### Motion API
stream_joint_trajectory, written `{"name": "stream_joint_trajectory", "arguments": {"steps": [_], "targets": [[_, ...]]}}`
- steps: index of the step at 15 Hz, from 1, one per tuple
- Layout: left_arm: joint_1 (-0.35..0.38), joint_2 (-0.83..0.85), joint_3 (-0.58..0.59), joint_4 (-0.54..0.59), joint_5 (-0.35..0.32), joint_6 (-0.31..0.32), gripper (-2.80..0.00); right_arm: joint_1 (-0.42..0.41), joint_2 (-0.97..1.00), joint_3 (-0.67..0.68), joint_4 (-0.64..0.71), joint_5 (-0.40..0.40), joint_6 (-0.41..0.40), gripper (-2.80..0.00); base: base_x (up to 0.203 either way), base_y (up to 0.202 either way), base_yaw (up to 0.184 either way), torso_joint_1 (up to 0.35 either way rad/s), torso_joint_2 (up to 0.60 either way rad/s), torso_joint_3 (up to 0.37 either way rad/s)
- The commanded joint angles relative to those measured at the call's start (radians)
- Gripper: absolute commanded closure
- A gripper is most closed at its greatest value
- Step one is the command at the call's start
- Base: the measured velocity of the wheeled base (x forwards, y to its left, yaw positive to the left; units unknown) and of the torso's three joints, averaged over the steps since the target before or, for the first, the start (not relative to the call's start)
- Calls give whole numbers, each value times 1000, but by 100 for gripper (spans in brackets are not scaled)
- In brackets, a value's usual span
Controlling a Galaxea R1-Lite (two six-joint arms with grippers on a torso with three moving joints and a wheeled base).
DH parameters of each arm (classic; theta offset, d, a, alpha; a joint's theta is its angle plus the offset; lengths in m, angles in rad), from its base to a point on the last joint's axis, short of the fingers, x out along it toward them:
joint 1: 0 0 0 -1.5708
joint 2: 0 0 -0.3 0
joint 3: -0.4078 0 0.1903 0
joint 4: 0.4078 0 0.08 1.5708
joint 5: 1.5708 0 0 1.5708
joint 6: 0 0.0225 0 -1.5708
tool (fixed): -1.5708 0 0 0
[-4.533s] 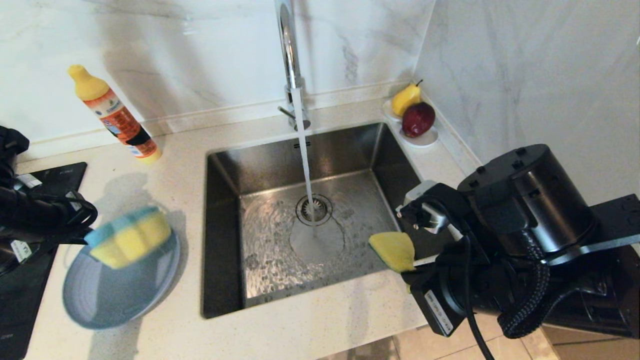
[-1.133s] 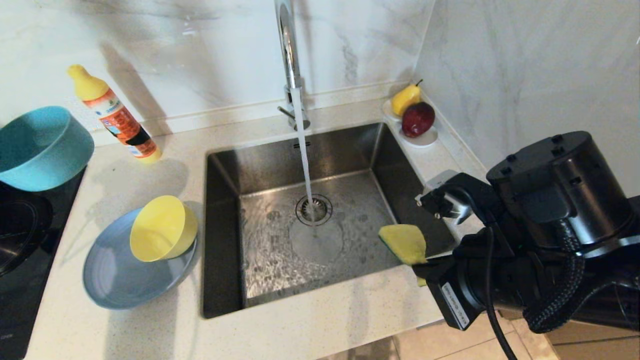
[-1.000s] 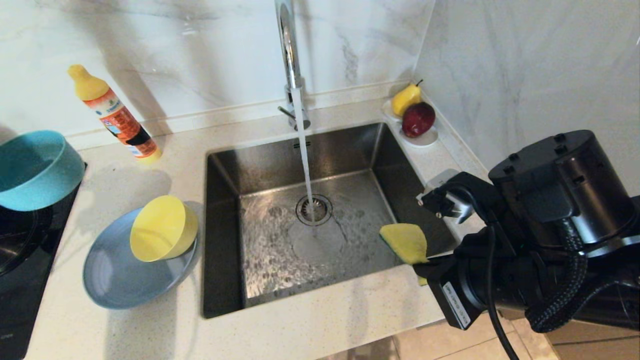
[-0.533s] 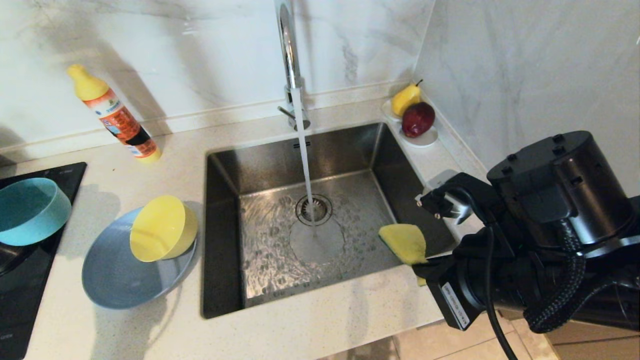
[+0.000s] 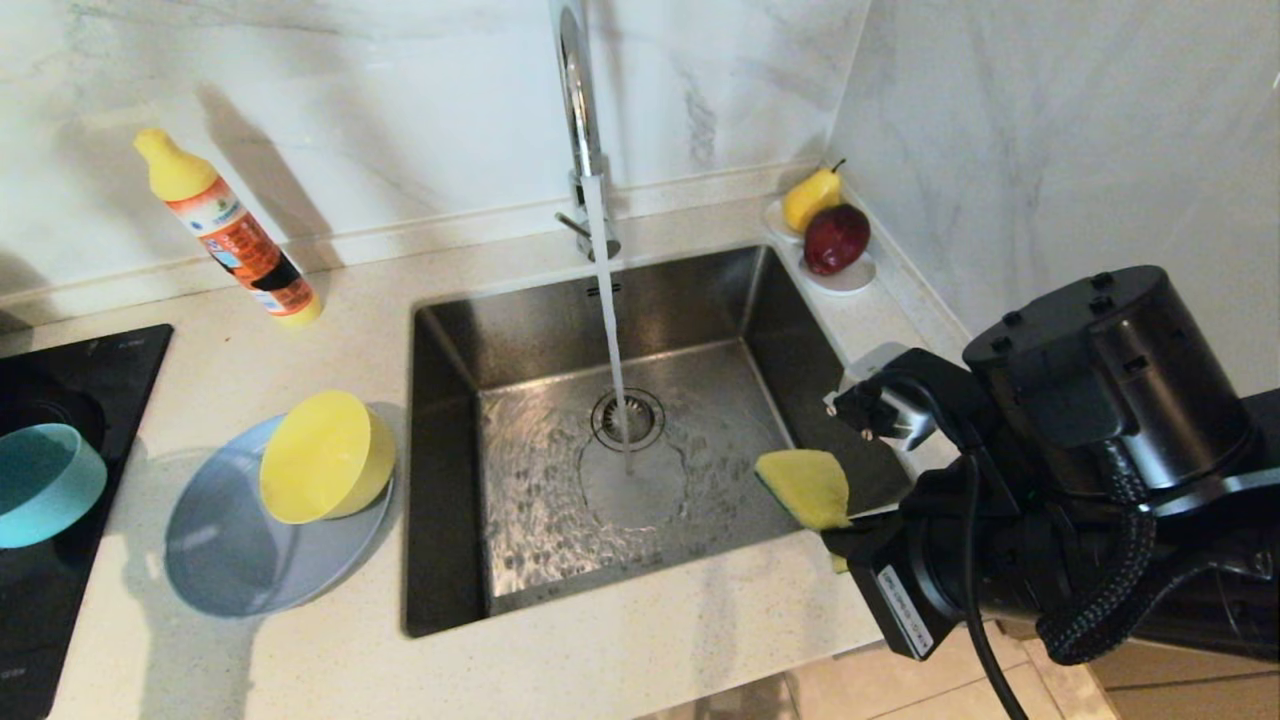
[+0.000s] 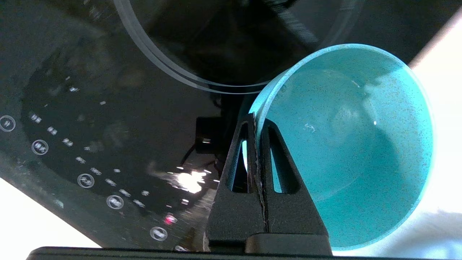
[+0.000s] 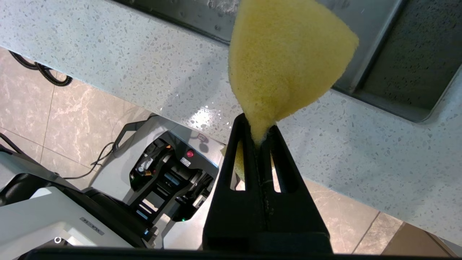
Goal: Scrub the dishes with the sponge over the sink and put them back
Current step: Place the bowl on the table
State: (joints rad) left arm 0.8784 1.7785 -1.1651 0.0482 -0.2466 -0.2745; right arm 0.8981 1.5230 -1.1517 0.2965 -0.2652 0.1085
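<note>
Head view first: the small teal-blue bowl (image 5: 45,484) sits at the far left over the black glass cooktop (image 5: 60,590), and the left wrist view shows the left pincer (image 6: 257,119) pressed together on that bowl's rim, one finger inside the wall and one outside. Just beside it on the pale speckled stone surface (image 5: 620,650), the yellow-green bowl (image 5: 325,471) lies tilted on the wide shallow grey-blue plate (image 5: 240,545), close to the left edge of the brushed steel sink (image 5: 450,440). Water runs from the tall chrome tap (image 5: 578,110) onto the round strainer drain (image 5: 628,418). At the sink's near right corner the right pincer (image 7: 258,127) is clamped on the yellow sponge (image 5: 806,487), holding it above the basin's edge. An orange bottle with a yellow cap (image 5: 228,232) stands in front of the marble wall, and a small white dish (image 5: 852,277) with a pear and a red fruit stands in the far right corner.
</note>
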Motion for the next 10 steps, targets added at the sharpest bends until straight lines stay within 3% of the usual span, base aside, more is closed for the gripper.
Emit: {"name": "stream_joint_trajectory", "arguments": {"steps": [1,6,7,10], "targets": [[14,47,4,1,-4,-2,0,1,3,0,1,-2,0,0,0,0,0,0,0,0],[15,81,15,-1,4,1,0,1,0,-2,4,-2,2,0,0,0,0,0,0,0],[16,81,13,-1,4,0,-280,1,0,-2,4,-2,2,0,0,0,0,0,0,0],[19,78,4,13,-3,-6,-280,1,-4,0,5,-2,2,0,0,0,0,0,0,0]]}}
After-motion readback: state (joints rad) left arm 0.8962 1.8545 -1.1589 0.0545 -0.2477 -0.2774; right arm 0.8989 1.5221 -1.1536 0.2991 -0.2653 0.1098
